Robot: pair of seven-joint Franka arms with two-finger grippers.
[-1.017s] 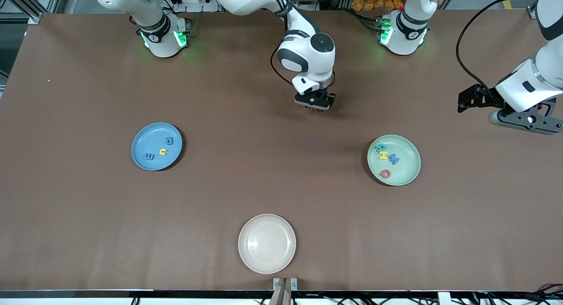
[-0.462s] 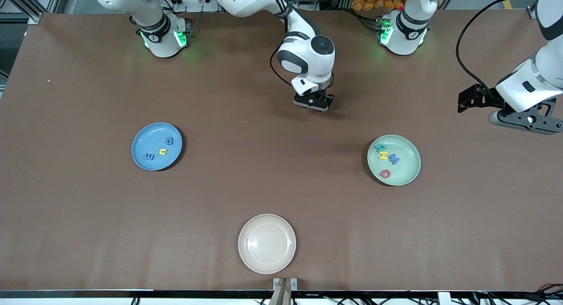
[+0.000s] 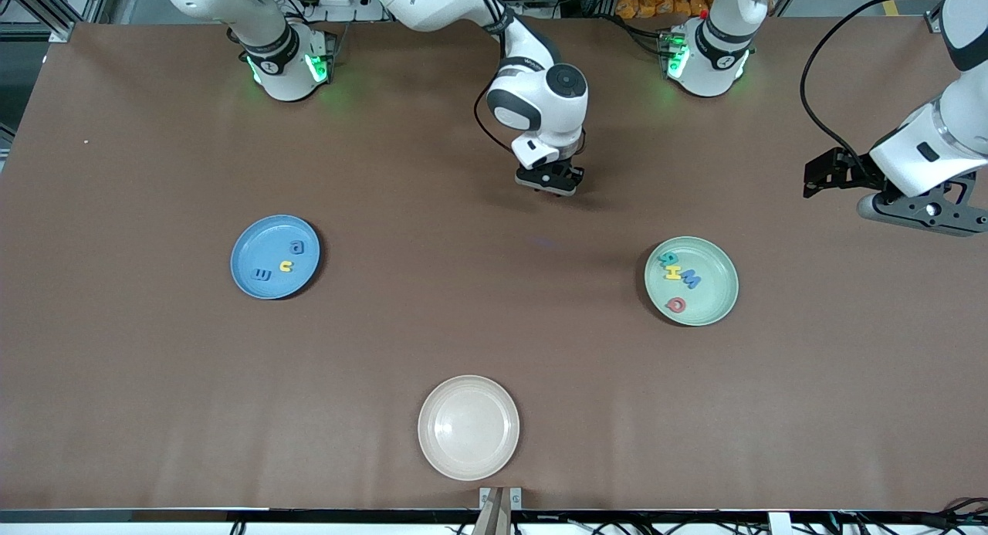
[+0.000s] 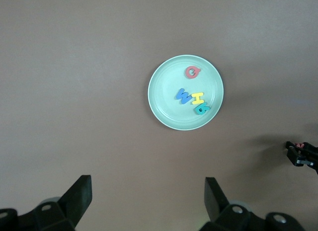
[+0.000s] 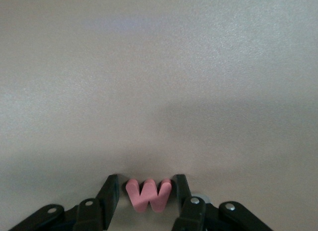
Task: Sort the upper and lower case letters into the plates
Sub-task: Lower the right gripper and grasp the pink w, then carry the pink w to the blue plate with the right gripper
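My right gripper (image 3: 549, 187) is down on the table midway between the two bases, its fingers (image 5: 180, 187) pressed on either side of a pink w (image 5: 148, 193). The front view hides that letter under the hand. The blue plate (image 3: 248, 249), toward the right arm's end, holds a blue a (image 3: 297, 247), a yellow c (image 3: 286, 266) and a third blue letter (image 3: 263, 275). The mint green plate (image 3: 722, 292), also seen as the green plate (image 4: 164, 104), holds several letters: teal (image 3: 668, 259), yellow (image 3: 674, 272), blue (image 3: 690, 280), red (image 3: 676, 305). My left gripper (image 3: 922, 211) waits open above the table's end.
A cream-white plate (image 3: 468, 427) with nothing in it lies near the table's front edge, nearer to the camera than both coloured plates. Bare brown tabletop stretches between the three plates.
The right gripper's fingers have drawn in onto the pink w and the hand has settled slightly lower. The left arm has not moved.
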